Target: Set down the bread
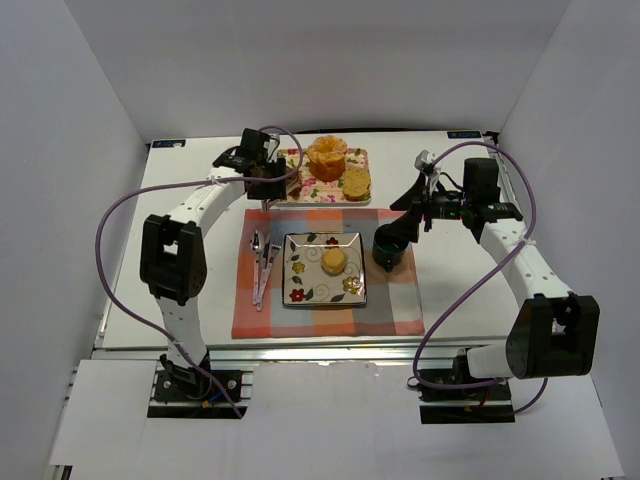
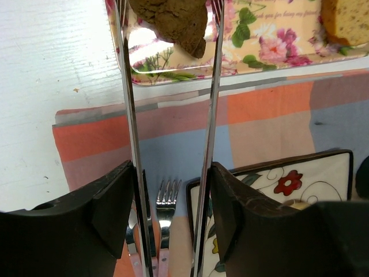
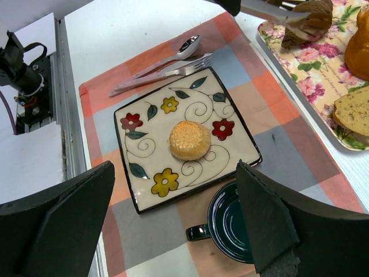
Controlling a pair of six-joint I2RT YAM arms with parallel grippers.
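my left fingers (image 2: 172,170) are closed on a pair of metal tongs (image 2: 130,104), one black finger pressed against the outside of each blade. the two blades run forward almost parallel. at their far tips they pinch the bread (image 2: 173,20), a dark brown, rough-edged piece. it sits over the near left corner of the floral tray (image 2: 277,46); i cannot tell whether it touches the tray or hangs just above it.

below the blades lies the orange, grey and blue checked placemat (image 2: 277,109), its far edge just beside the tray. a fork (image 2: 165,199) lies on it directly under my wrist, next to a spoon (image 3: 187,46). just right of them sits a square plate (image 3: 144,115) painted with flowers and curling stems. a small round golden bun (image 3: 189,140) rests near the plate's middle.

my right fingers (image 3: 174,167) are spread wide and hold nothing. they hover over the far right part of the placemat, above a dark mug (image 3: 230,231) that stands just beside the plate's edge.

further along the tray are a tall orange-gold pastry (image 1: 327,157) and a slice of seeded loaf (image 3: 353,112). the white tabletop (image 2: 52,57) carries everything.
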